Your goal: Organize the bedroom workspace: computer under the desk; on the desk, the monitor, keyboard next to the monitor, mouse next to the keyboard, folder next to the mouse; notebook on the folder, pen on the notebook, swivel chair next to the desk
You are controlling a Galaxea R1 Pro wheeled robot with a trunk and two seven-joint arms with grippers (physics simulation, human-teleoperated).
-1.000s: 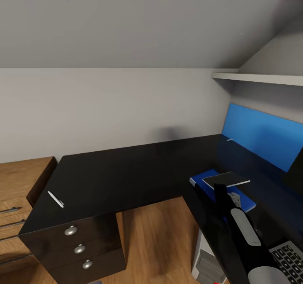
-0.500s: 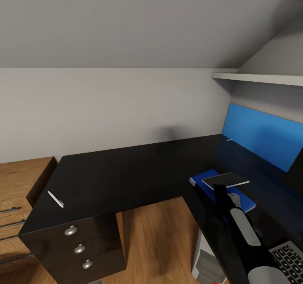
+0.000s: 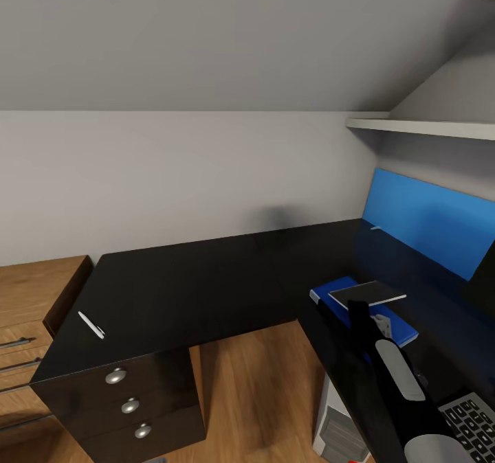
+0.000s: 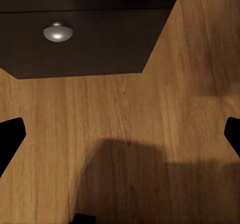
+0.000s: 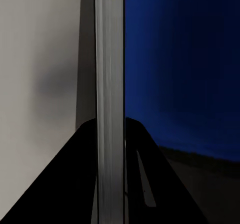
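Note:
My right gripper (image 3: 373,310) is shut on the dark-covered notebook (image 3: 366,291) and holds it just over the blue folder (image 3: 405,334), which lies on the black desk (image 3: 206,284). In the right wrist view the notebook's white page edge (image 5: 109,104) runs between my fingers (image 5: 150,184). I cannot tell whether the notebook touches the folder. A white pen (image 3: 91,325) lies far off, near the desk's left end. The blue-lit monitor (image 3: 430,229) stands at the right, the keyboard (image 3: 471,418) lies near my right arm, and the computer tower (image 3: 340,428) stands under the desk. My left gripper (image 4: 120,134) hangs open over the wooden floor.
Three drawers with round silver knobs (image 3: 115,376) sit under the desk's left end, and one knob (image 4: 58,32) faces the left wrist camera. A wooden dresser (image 3: 27,305) adjoins the desk on the left. A white shelf (image 3: 419,128) projects above the monitor.
The right gripper and the notebook have crept very slightly to the left over the folder. Everything else is still.

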